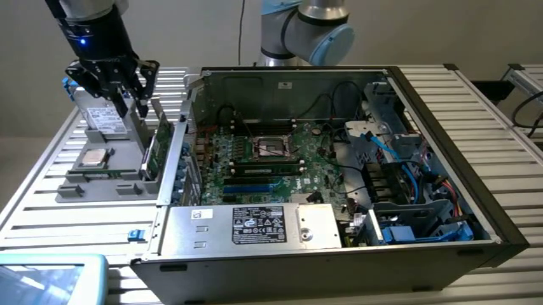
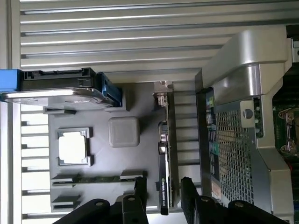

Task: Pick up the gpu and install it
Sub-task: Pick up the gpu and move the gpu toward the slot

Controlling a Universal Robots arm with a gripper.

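The gpu (image 1: pixel 156 143) stands on edge in a slot of the grey parts holder (image 1: pixel 114 185), beside the open computer case (image 1: pixel 441 159). Seen from the wrist, the gpu (image 2: pixel 167 154) is a thin edge with its silver bracket at the far end. My gripper (image 1: pixel 136 107) hangs above the holder's back end, a little over the card and toward the exterior view's left. Its black fingers (image 2: pixel 140 193) stand apart on either side of the card's line, and my gripper (image 2: pixel 163 196) is open and holds nothing. The motherboard (image 1: pixel 271 159) lies bare inside the case.
On the holder (image 2: pixel 100 158) a silver hard drive (image 1: pixel 105 121) (image 2: pixel 56 88) stands upright. A processor (image 1: pixel 93 157) (image 2: pixel 73 147) and a narrow memory stick (image 2: pixel 98 178) lie there too. The case's metal wall (image 2: pixel 243 70) rises right next to the card. A power supply (image 1: pixel 254 225) sits at the case front.
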